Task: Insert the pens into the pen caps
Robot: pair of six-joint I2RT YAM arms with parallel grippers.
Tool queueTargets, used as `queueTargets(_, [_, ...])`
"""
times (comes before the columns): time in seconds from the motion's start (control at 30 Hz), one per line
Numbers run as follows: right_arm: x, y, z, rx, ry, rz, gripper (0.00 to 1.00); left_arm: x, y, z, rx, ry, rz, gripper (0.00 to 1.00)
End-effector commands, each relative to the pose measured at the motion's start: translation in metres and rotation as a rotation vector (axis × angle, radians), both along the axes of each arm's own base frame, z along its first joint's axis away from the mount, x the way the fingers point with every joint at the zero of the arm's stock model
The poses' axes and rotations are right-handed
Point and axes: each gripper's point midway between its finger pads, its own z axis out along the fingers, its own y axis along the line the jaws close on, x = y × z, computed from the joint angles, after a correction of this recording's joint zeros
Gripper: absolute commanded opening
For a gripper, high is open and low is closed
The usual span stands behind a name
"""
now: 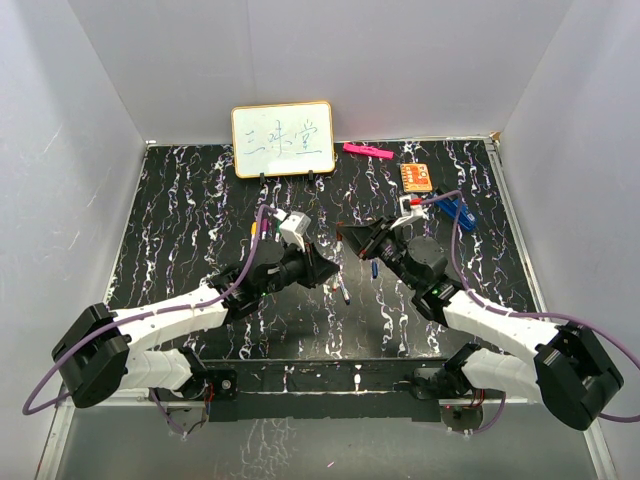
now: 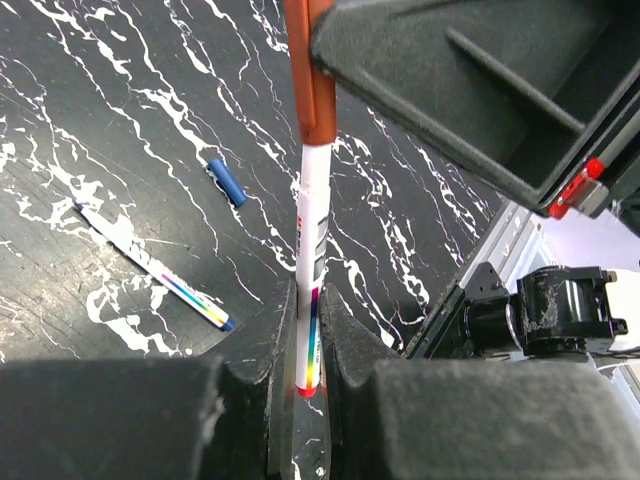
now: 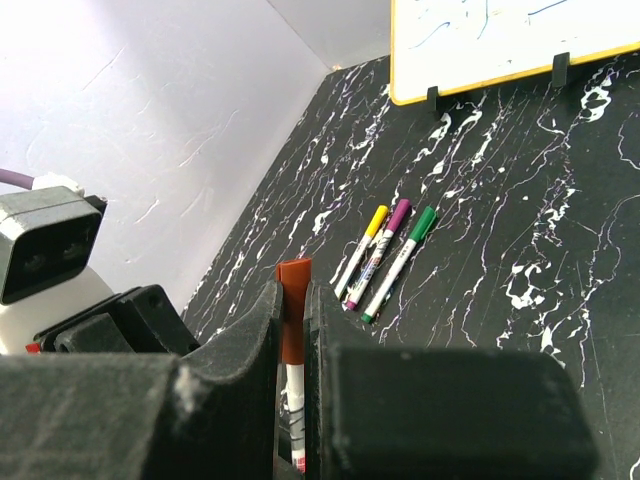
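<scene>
1. Two grippers meet: left gripper (image 2: 305, 345) clenched on white-barrelled marker pen (image 2: 313, 220), near its tail end.
2. Opposite, right gripper (image 3: 292, 320) clamps orange-red plastic cap (image 2: 318, 100), over that pen's far end.
3. Small blue cap (image 2: 226, 182) lies loose on black marbled table (image 2: 100, 100).

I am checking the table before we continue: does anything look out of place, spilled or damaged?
Nothing looks spilled or broken. Only one thin white pen with a blue tip lies uncapped on the black marbled table, and a short blue plastic cap lies apart from it.

The whiteboard (image 1: 283, 139) bears handwritten blue "三味堂".
</scene>
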Motion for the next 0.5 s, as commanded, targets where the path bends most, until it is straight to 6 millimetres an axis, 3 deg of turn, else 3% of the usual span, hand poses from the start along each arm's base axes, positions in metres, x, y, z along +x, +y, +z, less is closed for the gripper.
queueTargets(0.0, [-0.003,0.005,0.01,0.025,-0.025,0.012,0.0,0.013,-0.003,0.024,-0.054,-0.059,0.045,0.0])
queueTargets(0.2, [-0.007,0.006,-0.001,-0.003,-0.004,0.021,0.0,0.023,0.0,0.032,-0.066,-0.083,0.093,0.0])
queueTargets(0.47, [-0.015,0.02,-0.025,-0.094,0.05,0.093,0.0,0.037,-0.005,0.059,-0.091,-0.178,0.11,0.0])
